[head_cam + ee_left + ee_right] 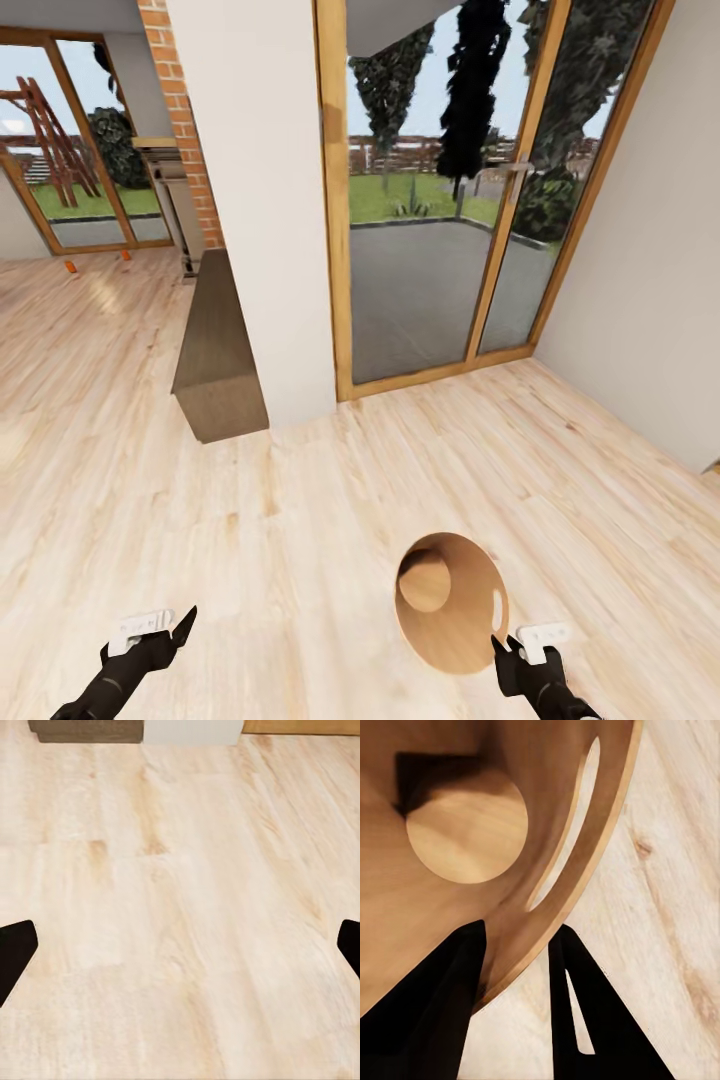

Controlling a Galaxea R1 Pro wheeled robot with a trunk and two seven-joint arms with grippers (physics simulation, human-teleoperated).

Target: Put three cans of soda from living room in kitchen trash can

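- The tash can [452,600] is held up off the light wood floor [300,540] by my right claw, right in front of me, a bit to my right side. It is round and brown, and I can look down to its flat bottom. It has a long thin slot in its wall.
- Far past it are big glass doors [440,190] with wood frames. Trees and grass show through them.
- A white wall post [255,200] stands left of the doors, and a low brown cabinet [215,350] sits against it.
- Far off by another glass door, two tiny orange things [68,266] sit on the floor. They are too small for me to tell what they are.
- My right claw [517,967] is over the rim of the tash can. One finger [442,997] is inside the rim and the other is outside. They are a little apart, and they pinch the rim.
- My left claw [180,949] hangs over bare floor. Its fingers [15,949] are spread wide and hold nothing.
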